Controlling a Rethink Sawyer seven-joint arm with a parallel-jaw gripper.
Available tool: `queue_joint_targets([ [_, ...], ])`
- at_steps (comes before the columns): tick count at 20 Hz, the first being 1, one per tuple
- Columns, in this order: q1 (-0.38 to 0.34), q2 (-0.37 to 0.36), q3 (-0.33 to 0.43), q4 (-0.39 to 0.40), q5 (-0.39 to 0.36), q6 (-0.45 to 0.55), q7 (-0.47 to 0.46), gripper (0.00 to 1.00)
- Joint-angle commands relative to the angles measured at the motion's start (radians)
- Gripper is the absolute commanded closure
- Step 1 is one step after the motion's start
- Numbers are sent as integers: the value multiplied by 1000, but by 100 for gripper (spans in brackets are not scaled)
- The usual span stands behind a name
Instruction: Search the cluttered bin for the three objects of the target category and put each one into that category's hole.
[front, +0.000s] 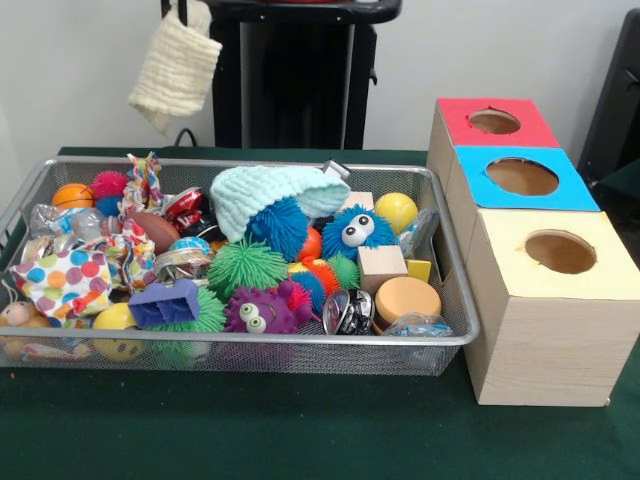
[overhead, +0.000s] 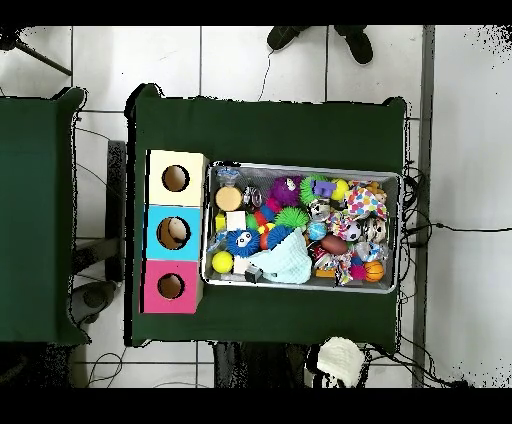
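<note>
Wire bin (front: 455, 335) is crammed, with the hole boxes (front: 545, 300) at its 3 o'clock (target category isn't obvious). If it's spiky balls, the green one (front: 245, 265) mid-bin looks light and squishy, so I'd pinch across its body. The gripper (front: 176, 10) barely peeks in at 11 o'clock above a cream knit cloth (front: 175, 65), and it's nearly closed, holding that.

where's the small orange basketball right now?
Front view: the small orange basketball sits in the wire mesh bin's far left corner, beside a pink spiky ball. Overhead, it's at the bin's lower right.
</note>
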Motion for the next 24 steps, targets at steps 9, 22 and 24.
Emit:
queue_joint_targets([
  [9, -59, 63, -15, -104, -33, -62, 36, 100],
  [22, -203, 236, -80, -199, -247, -133, 16, 100],
  [24, -215, 245, -88, -204, -268, -136, 21, 100],
])
